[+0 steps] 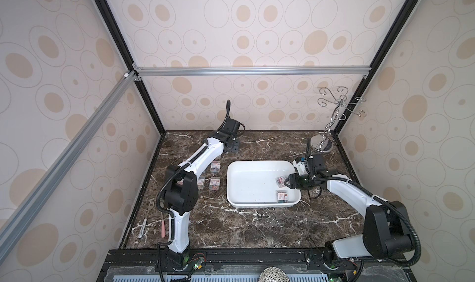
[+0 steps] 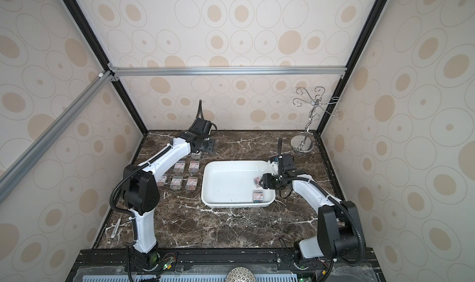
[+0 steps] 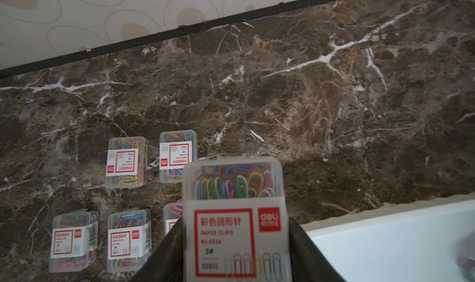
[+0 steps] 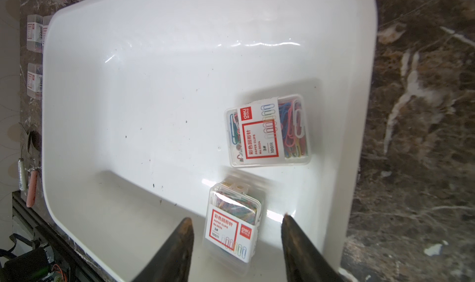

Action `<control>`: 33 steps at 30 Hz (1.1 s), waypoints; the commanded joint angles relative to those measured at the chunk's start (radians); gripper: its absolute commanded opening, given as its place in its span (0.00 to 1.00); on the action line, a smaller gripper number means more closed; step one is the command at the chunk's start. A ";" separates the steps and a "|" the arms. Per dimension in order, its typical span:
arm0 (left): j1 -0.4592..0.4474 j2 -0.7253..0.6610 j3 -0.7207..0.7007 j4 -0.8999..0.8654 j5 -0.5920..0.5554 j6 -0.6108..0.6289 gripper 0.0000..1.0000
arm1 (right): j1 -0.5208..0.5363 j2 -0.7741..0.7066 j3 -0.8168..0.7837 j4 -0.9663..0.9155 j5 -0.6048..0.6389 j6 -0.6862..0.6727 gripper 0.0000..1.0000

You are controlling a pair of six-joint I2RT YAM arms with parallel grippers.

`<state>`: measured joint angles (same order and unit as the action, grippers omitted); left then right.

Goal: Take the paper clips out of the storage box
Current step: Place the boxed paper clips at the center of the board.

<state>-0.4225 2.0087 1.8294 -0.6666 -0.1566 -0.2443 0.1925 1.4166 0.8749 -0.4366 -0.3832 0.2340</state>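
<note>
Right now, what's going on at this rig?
The left claw is shut on one box of paper clips, held near several boxes already out on the marble table. The right claw is open, its jaws above a second box inside the white storage box. One more box lies flat beside it, so two are left to take out.

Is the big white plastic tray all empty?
No, a small clear plastic box of coloured paper clips and a second such box lie inside the white tray.
</note>
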 commanded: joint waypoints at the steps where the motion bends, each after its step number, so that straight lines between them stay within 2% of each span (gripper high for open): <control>1: 0.037 0.041 0.066 0.009 0.006 0.047 0.56 | -0.011 -0.023 0.027 -0.038 0.010 -0.025 0.56; 15: 0.200 0.211 0.215 0.030 0.069 0.127 0.54 | -0.023 -0.009 0.039 -0.068 0.023 -0.038 0.56; 25: 0.292 0.298 0.288 0.014 0.085 0.260 0.54 | -0.025 0.013 0.046 -0.064 -0.008 -0.036 0.56; 33: 0.370 0.308 0.273 0.018 0.108 0.363 0.54 | -0.025 0.030 0.056 -0.075 -0.006 -0.040 0.56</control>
<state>-0.0792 2.3116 2.0705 -0.6399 -0.0624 0.0349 0.1734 1.4368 0.9035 -0.4873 -0.3847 0.2123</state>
